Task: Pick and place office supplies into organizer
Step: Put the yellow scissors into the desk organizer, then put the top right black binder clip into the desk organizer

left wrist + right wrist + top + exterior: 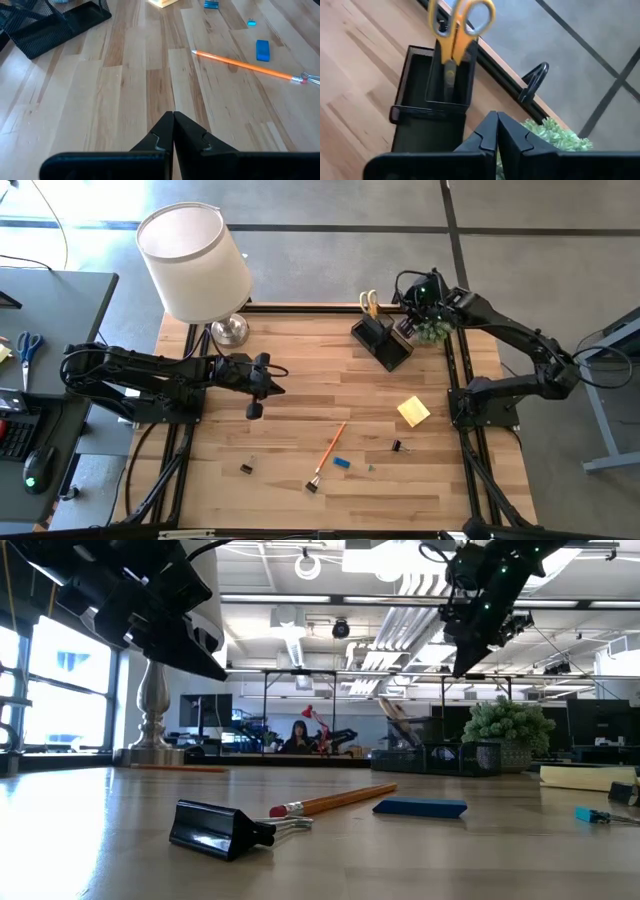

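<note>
The black mesh organizer [383, 340] stands at the table's far right, with yellow-handled scissors [457, 25] upright in its tall compartment, handles up. My right gripper [495, 117] hangs shut in the air above the organizer and the plant, holding nothing. My left gripper [173, 117] is shut and empty, raised over the table's left middle [275, 387]. An orange pencil [331, 448], a blue eraser [342, 463], a yellow sticky-note pad [413, 411] and small black clips [399, 446] [246, 468] lie flat on the wood.
A white-shaded lamp [195, 260] stands at the far left. A small green plant [432, 330] sits just right of the organizer. Another clip [312, 486] lies at the pencil's near end. A side desk [40, 360] with blue scissors is left of the table.
</note>
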